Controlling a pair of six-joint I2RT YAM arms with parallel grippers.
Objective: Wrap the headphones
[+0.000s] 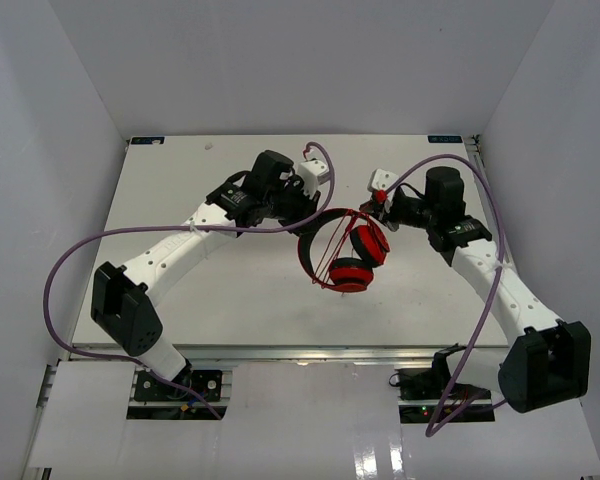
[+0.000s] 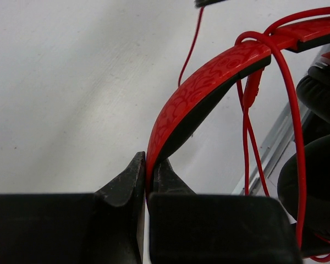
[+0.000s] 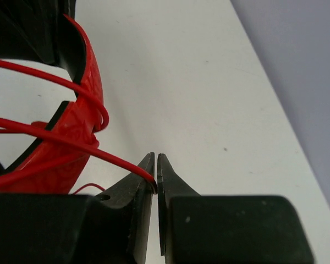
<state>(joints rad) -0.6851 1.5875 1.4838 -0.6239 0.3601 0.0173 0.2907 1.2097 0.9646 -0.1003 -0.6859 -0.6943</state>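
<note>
The red headphones hang above the middle of the table, ear cups low, headband arched to the left. My left gripper is shut on the red-and-black headband, which rises from between its jaws. The thin red cable crosses the band in several strands. My right gripper is shut on the cable, which runs taut from the jaws to the headband. The cable loops over the band in the left wrist view, next to the black ear pads.
Thick purple arm cables arc out on both sides. The white table is bounded by grey walls. A metal rail runs along the near edge by the arm bases.
</note>
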